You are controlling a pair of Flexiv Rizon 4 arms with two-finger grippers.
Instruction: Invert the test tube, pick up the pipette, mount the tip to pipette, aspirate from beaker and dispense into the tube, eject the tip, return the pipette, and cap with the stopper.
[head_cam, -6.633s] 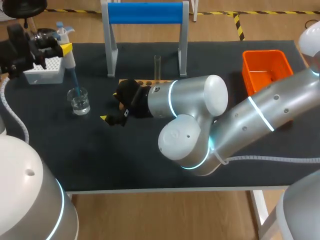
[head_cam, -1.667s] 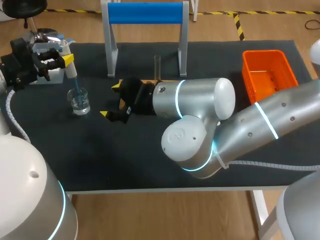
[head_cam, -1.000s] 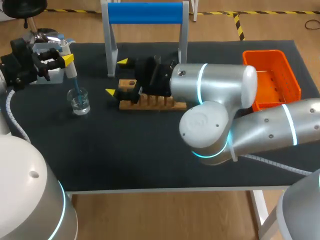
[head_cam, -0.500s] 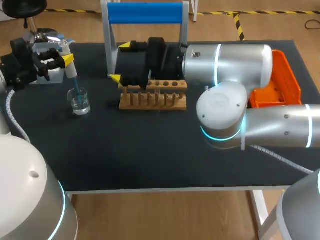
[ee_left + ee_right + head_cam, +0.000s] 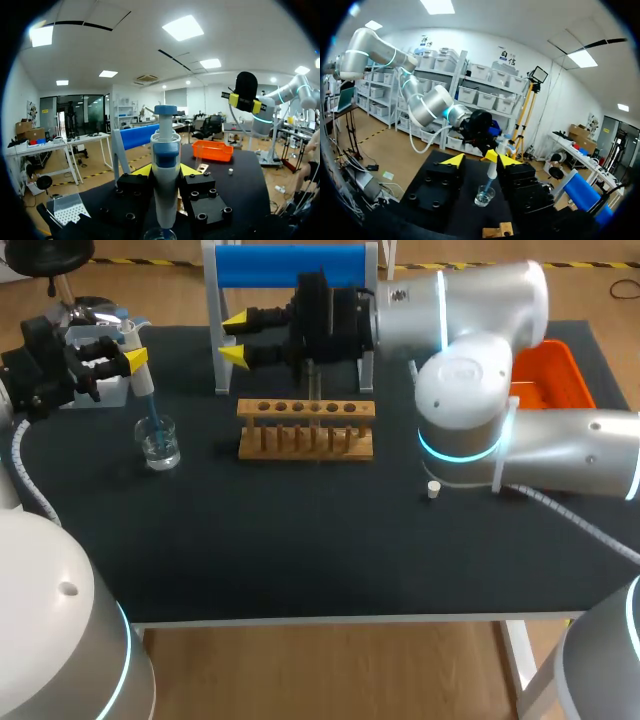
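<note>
My right arm has swung up and away from the middle of the tabletop to the far side. It now leaves bare the wooden rack it was covering and shows the small white stopper lying to the rack's right. The right tool hangs in front of the blue stand, above the far left of the rack. Its yellow fingers are spread and nothing is between them.

My left arm has moved down a little. At the far left, the left tool is pinching the pipette by its body. The wrist view shows the pipette upright between the two yellow fingers. Its blue tip reaches down into the beaker, which holds clear liquid and stands well left of the rack. The test tube stands upright in a middle hole of the rack, mouth up.

I judge the step in hand to be aspiration from the beaker, with the tip already mounted and the tube already turned. Whether liquid has been drawn cannot be told.

The next move calls for lifting the pipette straight out of the beaker and carrying it upright rightward to the tube. The tip must then line up over the narrow mouth before dispensing. The right tool sits high above the rack, so the path needs care.
</note>
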